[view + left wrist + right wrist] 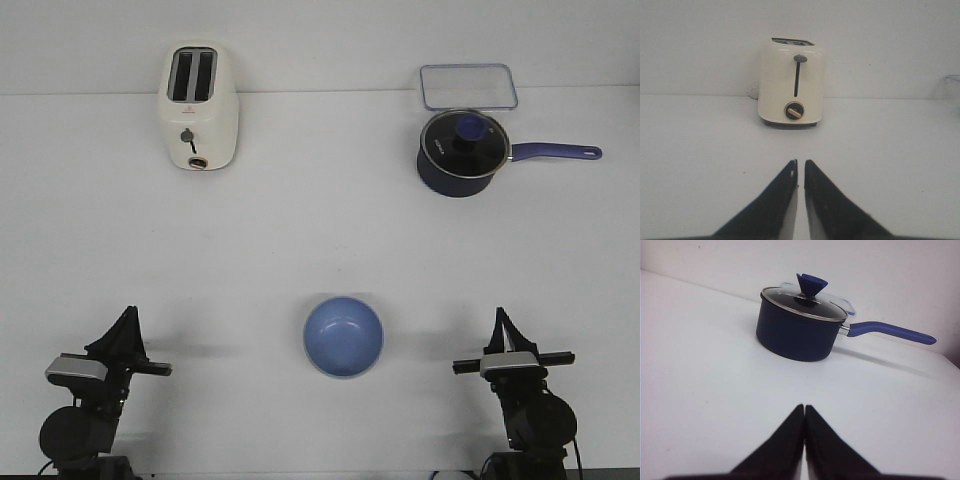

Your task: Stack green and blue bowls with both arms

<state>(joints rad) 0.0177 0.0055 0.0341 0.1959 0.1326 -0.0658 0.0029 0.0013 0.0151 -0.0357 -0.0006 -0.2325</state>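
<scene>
Bright, even overhead light, soft faint shadows, slightly grainy, mildly soft focus

White table (320, 240) under even light, plain white wall (320, 40) behind its far edge

Blue bowl (343, 336): small, round, glossy pale periwinkle, upright, mouth open upward, inside bare. Sits on the white table (320, 240), near edge, well apart from the dark blue saucepan (461, 152), nearer the robot and to its left. Only one bowl visible; green not discernible, possibly nested beneath.
</scene>
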